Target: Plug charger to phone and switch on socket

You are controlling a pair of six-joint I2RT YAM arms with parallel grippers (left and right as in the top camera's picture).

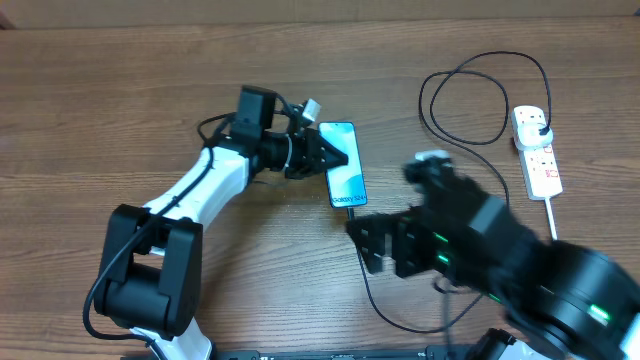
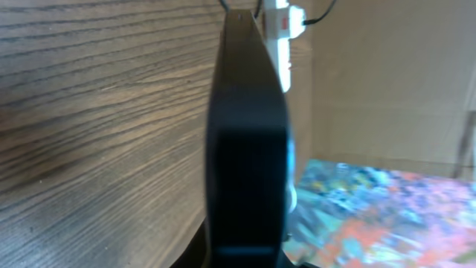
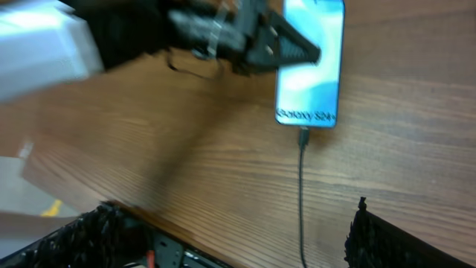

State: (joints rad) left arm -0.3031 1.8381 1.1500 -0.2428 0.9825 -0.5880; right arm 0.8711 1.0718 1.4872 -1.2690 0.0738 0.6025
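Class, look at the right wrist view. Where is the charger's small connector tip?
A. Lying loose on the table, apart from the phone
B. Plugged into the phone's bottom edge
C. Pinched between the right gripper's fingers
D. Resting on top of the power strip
B: the right wrist view shows the charger running straight up the table and ending in the bottom edge of the phone, with no gap between them.

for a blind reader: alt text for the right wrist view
A phone lies on a wooden table with a black cable running into its bottom edge. The shut left gripper reaches its long edge; the right gripper hangs open below.
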